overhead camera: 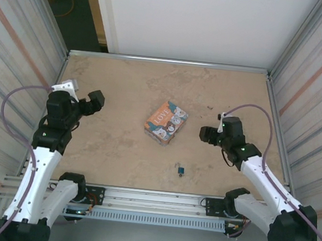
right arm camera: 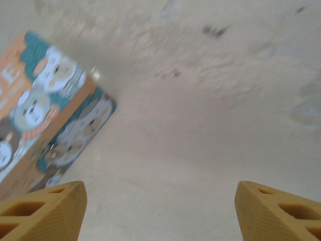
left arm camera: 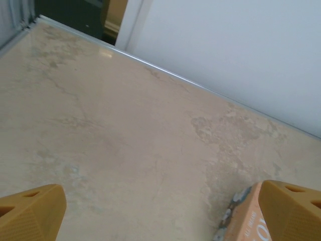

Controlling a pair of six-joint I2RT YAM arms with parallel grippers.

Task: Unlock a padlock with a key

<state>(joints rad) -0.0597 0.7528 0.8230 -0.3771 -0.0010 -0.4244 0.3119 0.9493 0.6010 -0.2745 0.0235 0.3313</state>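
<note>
Both grippers hang over the table (overhead camera: 124, 81) with their fingers spread wide and nothing between them. The left gripper (overhead camera: 96, 102) is at the left side, and the right gripper (overhead camera: 207, 133) is just right of the picture box (overhead camera: 166, 123). The padlock (overhead camera: 181, 170) is tiny and blue-teal. It lies on the table near the front edge, apart from the box and nearer the right gripper than the left. A pale speck at its top is perhaps metal, but it is too small to tell.

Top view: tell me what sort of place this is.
Likely a robot test cell, not a home: a table fenced by corrugated walls, with a left arm and right arm bolted to a metal rail at its near edge.
</note>
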